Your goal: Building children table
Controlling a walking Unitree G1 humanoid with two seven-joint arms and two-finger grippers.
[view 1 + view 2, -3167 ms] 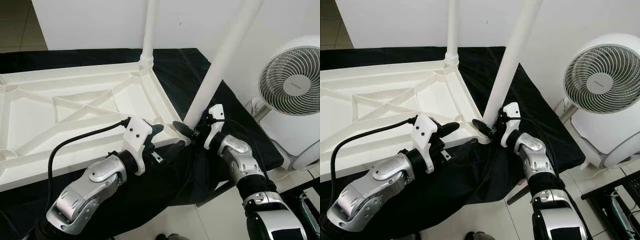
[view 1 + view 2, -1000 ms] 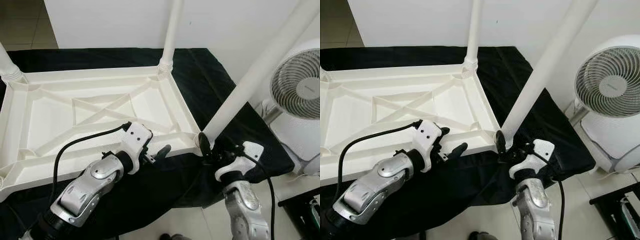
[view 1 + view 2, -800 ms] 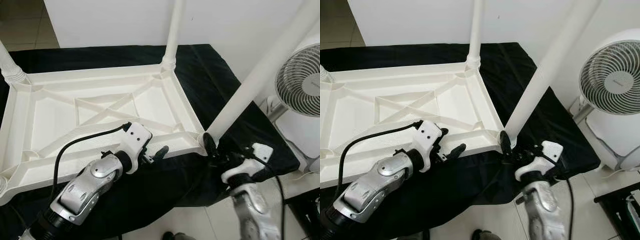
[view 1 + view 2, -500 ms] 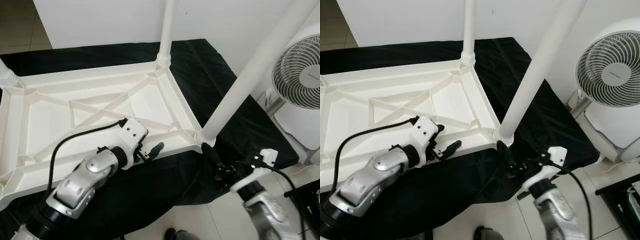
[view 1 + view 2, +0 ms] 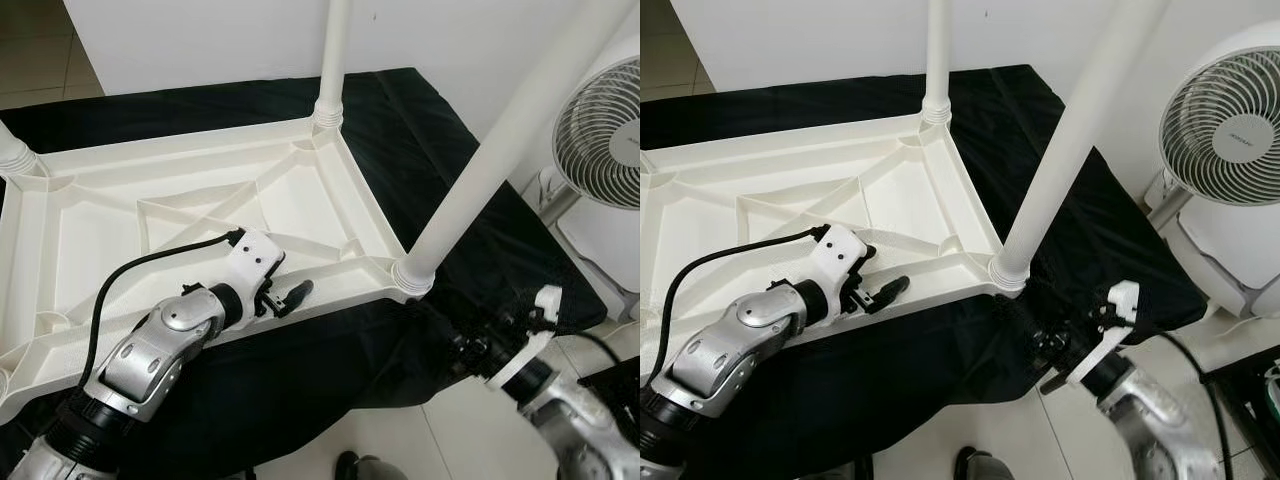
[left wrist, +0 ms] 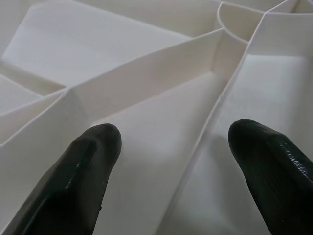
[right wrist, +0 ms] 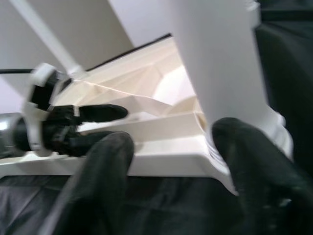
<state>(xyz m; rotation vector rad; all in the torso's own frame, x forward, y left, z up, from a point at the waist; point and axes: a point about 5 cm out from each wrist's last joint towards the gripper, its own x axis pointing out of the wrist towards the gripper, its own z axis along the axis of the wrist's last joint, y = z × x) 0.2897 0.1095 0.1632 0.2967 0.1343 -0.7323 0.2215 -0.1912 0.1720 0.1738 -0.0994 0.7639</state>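
The white plastic children's table [image 5: 120, 235] lies upside down on a black cloth. A long white leg [image 5: 500, 150] stands tilted in the near right corner socket [image 5: 410, 277]. Another leg [image 5: 332, 60] stands at the far right corner, and a third leg's base [image 5: 15, 155] shows at the far left. My left gripper [image 5: 292, 294] hovers open at the table's near rim, its fingertips [image 6: 98, 147] spread over the ribs. My right gripper [image 5: 1048, 350] is open, its fingertips close to the near leg's base [image 7: 230, 98].
A white fan [image 5: 610, 130] stands on the floor close to the right of the cloth-covered surface [image 5: 450, 170]. Pale floor tiles [image 5: 400, 440] lie below the cloth's near edge. A white wall [image 5: 200, 40] runs behind the table.
My right gripper has let go of the near leg's base and drawn back from it. The leg stays in the corner. My left gripper shifted a little along the rim.
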